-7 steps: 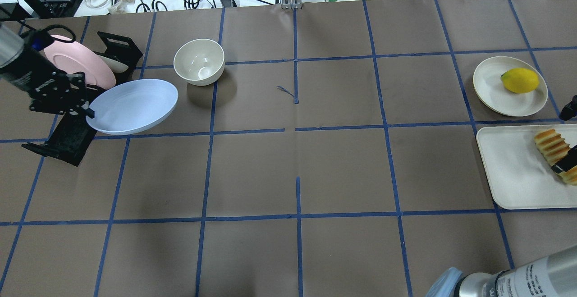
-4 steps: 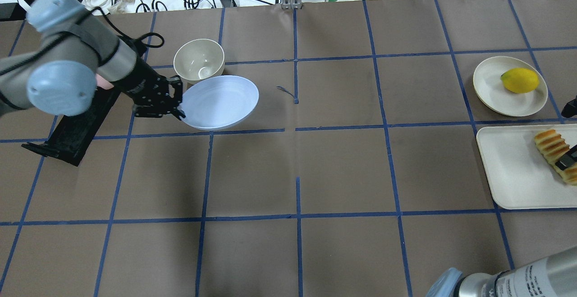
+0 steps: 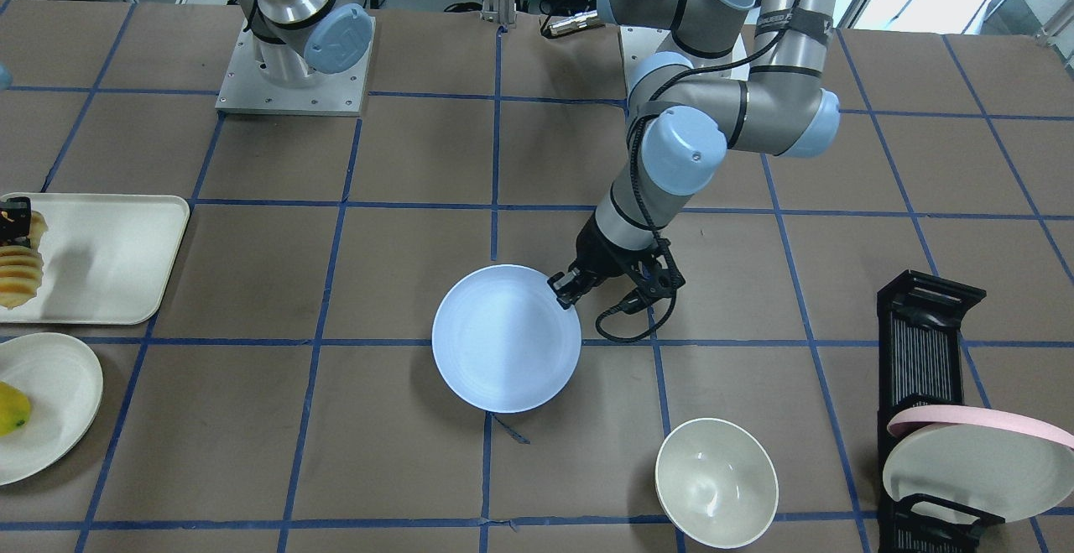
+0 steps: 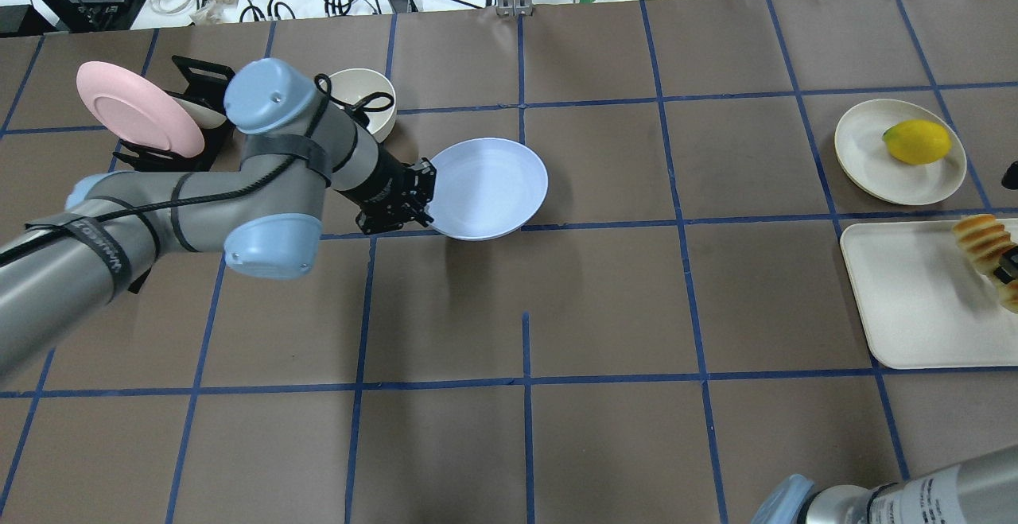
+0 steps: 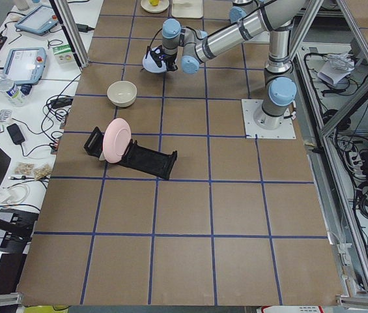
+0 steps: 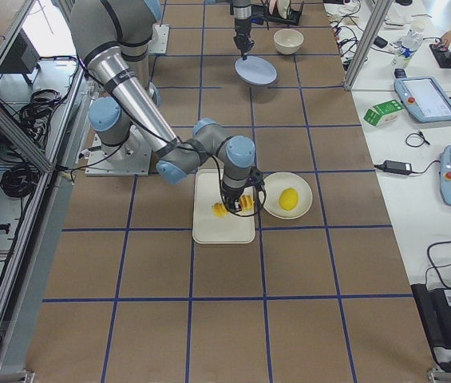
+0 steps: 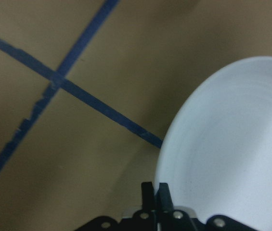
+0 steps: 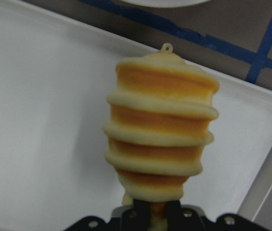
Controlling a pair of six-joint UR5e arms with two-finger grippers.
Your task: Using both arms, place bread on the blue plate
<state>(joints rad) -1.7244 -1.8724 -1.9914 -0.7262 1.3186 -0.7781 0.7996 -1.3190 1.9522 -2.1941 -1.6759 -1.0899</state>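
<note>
The blue plate [image 4: 493,186] is pale lavender-blue and hangs low over the table near its middle, also seen from the front [image 3: 506,337]. My left gripper [image 4: 425,212] is shut on the plate's near rim; the left wrist view shows the rim [image 7: 232,144] pinched between closed fingers. The bread [image 4: 981,239], a ridged orange-and-cream loaf, is over the white tray [image 4: 907,309] at the far right. My right gripper [image 4: 1010,265] is shut on the bread, and the right wrist view shows the bread [image 8: 161,130] held just above the tray.
A white bowl [image 3: 716,482] stands behind the left arm, partly hidden in the overhead view. A black rack [image 3: 923,352] holds a pink-rimmed plate [image 4: 135,106] at the left. A lemon [image 4: 917,142] lies on a white plate [image 4: 867,158] beside the tray.
My left arm has carried the blue plate to the right, from beside the rack to the table's middle. My right gripper has lifted and shifted the bread a little over the tray.
</note>
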